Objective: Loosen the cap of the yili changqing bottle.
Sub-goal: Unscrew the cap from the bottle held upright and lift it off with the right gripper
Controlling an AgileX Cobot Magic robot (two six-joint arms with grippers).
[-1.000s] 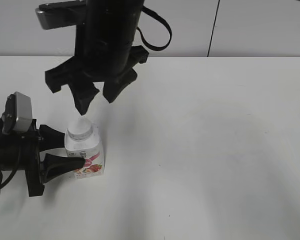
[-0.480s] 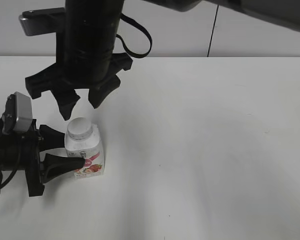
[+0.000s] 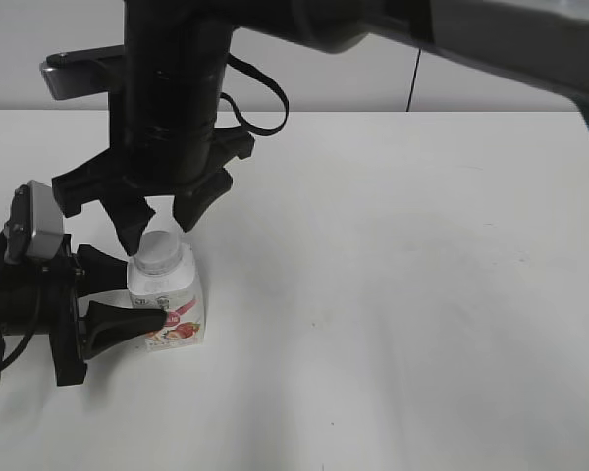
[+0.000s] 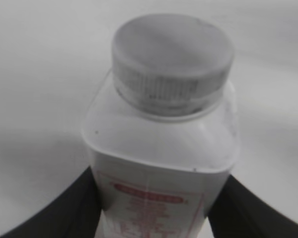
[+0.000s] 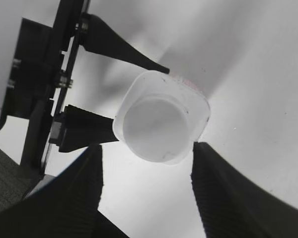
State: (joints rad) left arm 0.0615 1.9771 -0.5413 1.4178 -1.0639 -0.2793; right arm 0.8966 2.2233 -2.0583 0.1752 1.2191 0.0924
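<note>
Right tool (image 3: 157, 228) straddles the cap (image 3: 159, 251); table (image 3: 422, 294) rightward lies open.

Exterior view: the right gripper (image 3: 157, 218) covers the rear of the cap (image 3: 157, 251), and whether its fingertips touch the rim cannot be told. The left gripper (image 3: 123, 294) hides the bottle's (image 3: 177, 312) left face; its arm is cut off at the left edge. The label print is too small to read.

Left wrist view: the bottle (image 4: 159, 163) is cut off at the bottom edge, its red lettering blurred (illegible), and only the finger (image 4: 64, 213) ends show.

Right wrist view: the right fingers (image 5: 74, 198) run off the bottom edge, and the cap (image 5: 156, 126) hides the bottle's (image 5: 198, 106) body beneath.
</note>
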